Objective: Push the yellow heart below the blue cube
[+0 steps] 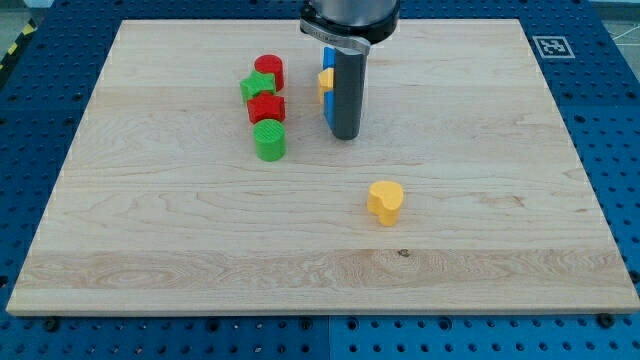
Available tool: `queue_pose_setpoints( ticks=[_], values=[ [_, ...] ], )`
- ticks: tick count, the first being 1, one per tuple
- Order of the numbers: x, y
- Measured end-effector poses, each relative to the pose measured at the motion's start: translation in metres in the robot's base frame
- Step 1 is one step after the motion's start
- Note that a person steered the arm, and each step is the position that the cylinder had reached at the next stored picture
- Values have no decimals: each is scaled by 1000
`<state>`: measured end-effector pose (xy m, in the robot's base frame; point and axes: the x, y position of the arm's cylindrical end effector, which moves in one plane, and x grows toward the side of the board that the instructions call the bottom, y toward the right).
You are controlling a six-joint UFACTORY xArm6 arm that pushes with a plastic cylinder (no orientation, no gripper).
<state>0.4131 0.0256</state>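
Note:
The yellow heart [385,202] lies alone on the wooden board, right of the middle and toward the view's bottom. My rod comes down from the view's top and my tip [345,136] rests on the board, above and left of the heart and well apart from it. The rod hides most of a small row of blocks on its left side: a blue block [328,57] farthest away, a yellow block [325,80] in the middle and a blue cube [327,108] nearest. My tip is right beside the blue cube.
A cluster stands left of the rod: a red cylinder [269,70], a green star [258,88], a red block [266,108] and a green cylinder [270,141]. The board [150,250] lies on a blue perforated table.

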Motion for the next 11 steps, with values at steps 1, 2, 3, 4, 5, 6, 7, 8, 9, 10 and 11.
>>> queue_pose_setpoints(
  ticks=[1, 2, 3, 4, 5, 6, 7, 8, 9, 10, 11],
  values=[
    [19, 30],
    [66, 104],
    [96, 139],
    [121, 139],
    [150, 131],
    [152, 114],
    [145, 100],
    [127, 86],
    [114, 72],
    [103, 57],
    [100, 47]
  ],
)
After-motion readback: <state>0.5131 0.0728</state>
